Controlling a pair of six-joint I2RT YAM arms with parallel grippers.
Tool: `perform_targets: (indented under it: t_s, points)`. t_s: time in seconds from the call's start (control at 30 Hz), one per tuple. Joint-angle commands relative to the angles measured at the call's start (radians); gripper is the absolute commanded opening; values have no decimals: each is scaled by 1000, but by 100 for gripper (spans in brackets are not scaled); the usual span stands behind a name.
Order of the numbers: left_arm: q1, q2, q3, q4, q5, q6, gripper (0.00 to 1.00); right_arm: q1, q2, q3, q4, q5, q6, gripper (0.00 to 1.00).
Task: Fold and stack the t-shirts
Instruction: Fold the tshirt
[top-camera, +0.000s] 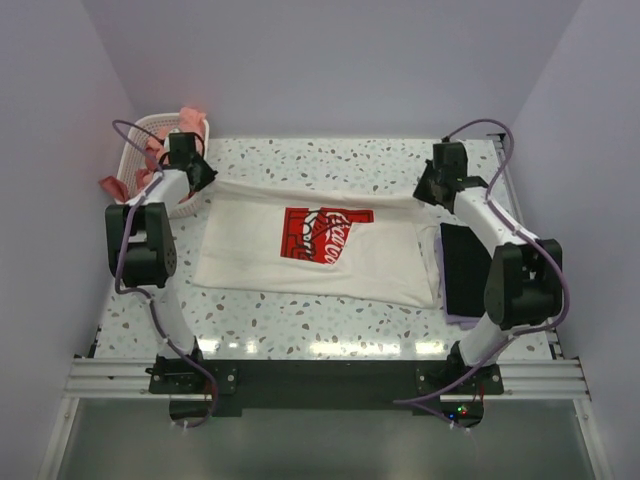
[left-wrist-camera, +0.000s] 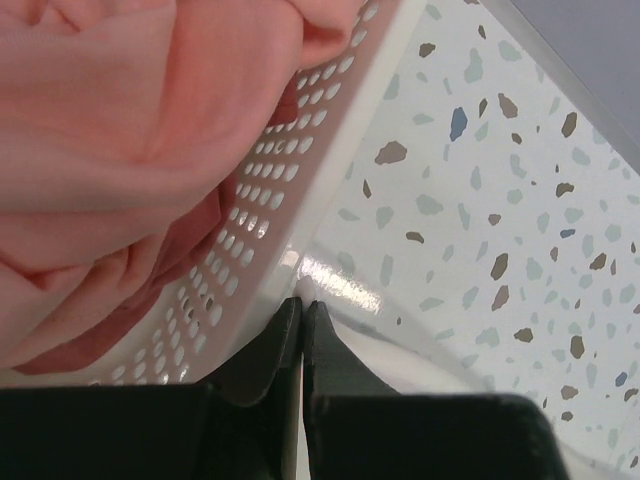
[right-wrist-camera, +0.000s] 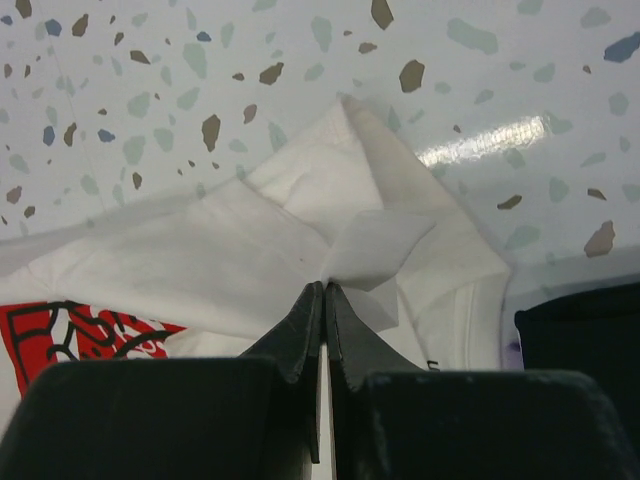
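A cream-white t-shirt (top-camera: 250, 250) with a red square logo (top-camera: 322, 235) lies spread across the table, its far edge stretched between both grippers. My left gripper (top-camera: 205, 178) is shut on the shirt's far left corner; a white tip of cloth (left-wrist-camera: 303, 296) shows between the jaw tips, right beside the basket. My right gripper (top-camera: 425, 195) is shut on a pinched fold of the same shirt (right-wrist-camera: 360, 250) at its far right corner. A folded black t-shirt (top-camera: 465, 265) lies at the right, on a lilac one (top-camera: 447, 318). Salmon-pink t-shirts (left-wrist-camera: 120, 130) fill the basket.
The white perforated plastic basket (top-camera: 140, 135) stands at the far left corner, its wall (left-wrist-camera: 270, 190) almost touching my left fingers. The speckled tabletop (top-camera: 330, 160) runs behind the shirt. The folded black shirt (right-wrist-camera: 580, 330) lies just right of my right gripper.
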Motion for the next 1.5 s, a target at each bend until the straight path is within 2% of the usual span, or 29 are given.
perform_targets:
  t_s: [0.0,0.27,0.47,0.97,1.47]
  points:
    - [22,-83,-49,47,0,34,0,-3,-100,-66,33,-5,32,0]
    - [21,-198,-159,60,14,24,0,-4,-278,-188,-4,-9,39,0]
    - [22,-276,-277,68,27,1,0,-3,-387,-274,-11,-67,44,0]
    - [22,-362,-449,91,30,-48,0,0,-472,-422,-11,-135,39,0]
    - [22,-379,-480,68,15,-62,0,0,-547,-521,-20,-176,44,0]
